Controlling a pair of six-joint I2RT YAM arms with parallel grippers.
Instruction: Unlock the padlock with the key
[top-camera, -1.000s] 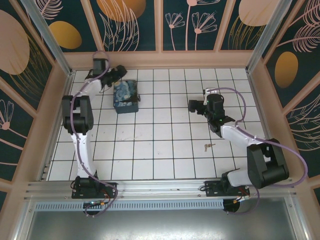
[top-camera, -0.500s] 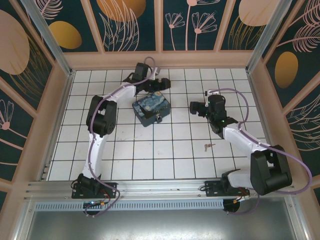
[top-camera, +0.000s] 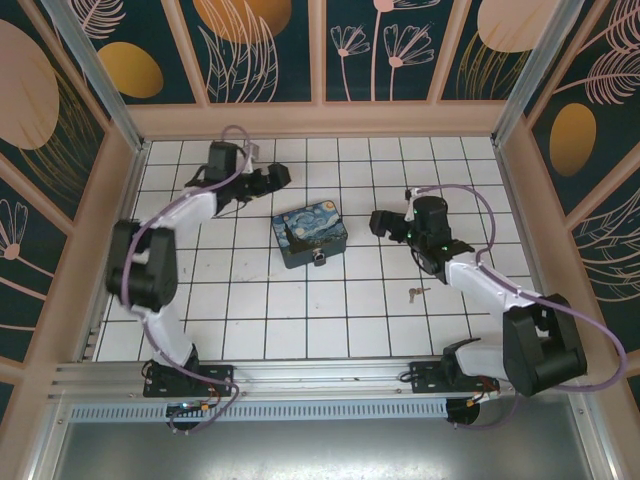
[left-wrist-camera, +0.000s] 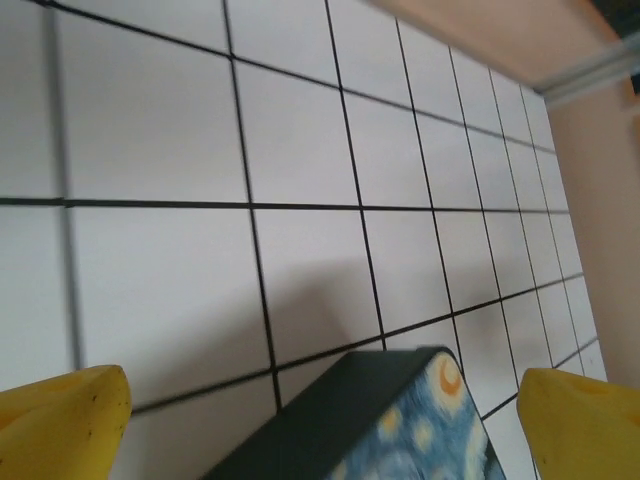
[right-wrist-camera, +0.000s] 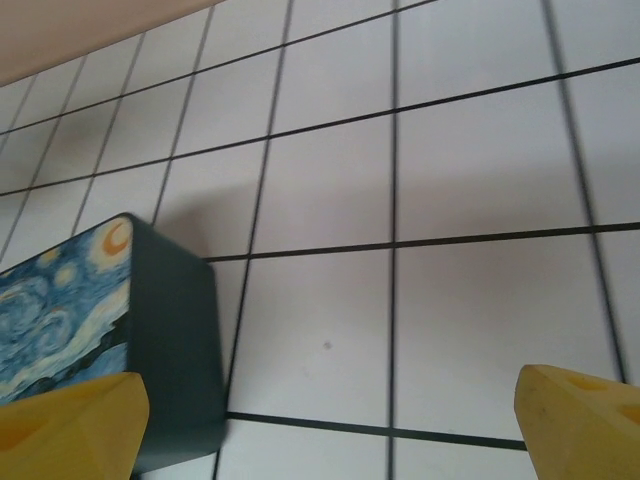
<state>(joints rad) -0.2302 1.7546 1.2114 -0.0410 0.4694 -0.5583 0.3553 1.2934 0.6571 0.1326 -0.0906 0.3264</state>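
Observation:
The tiny padlock (top-camera: 320, 258) hangs at the near side of the blue starry-night box (top-camera: 311, 236), which sits mid-table. The small metal key (top-camera: 415, 292) lies flat on a tile to the right, in front of the right arm. My left gripper (top-camera: 277, 177) hovers up and left of the box, open and holding nothing. In the left wrist view, a dark corner of the box (left-wrist-camera: 400, 420) shows between the yellow fingertips (left-wrist-camera: 62, 422) of my left gripper (left-wrist-camera: 320, 430). My right gripper (top-camera: 380, 222) is open just right of the box (right-wrist-camera: 100, 300); its own view shows the box at the left, beside a yellow fingertip.
The white tiled floor (top-camera: 250, 300) is fenced by peach-coloured walls (top-camera: 320, 118) on three sides. A metal rail (top-camera: 320, 375) with both arm bases runs along the near edge. Open tiles lie in front of the box and at the left.
The box slid right and toward the middle of the table, turning as it went. My left gripper then swung back to the left, away from it. The right gripper edged slightly left.

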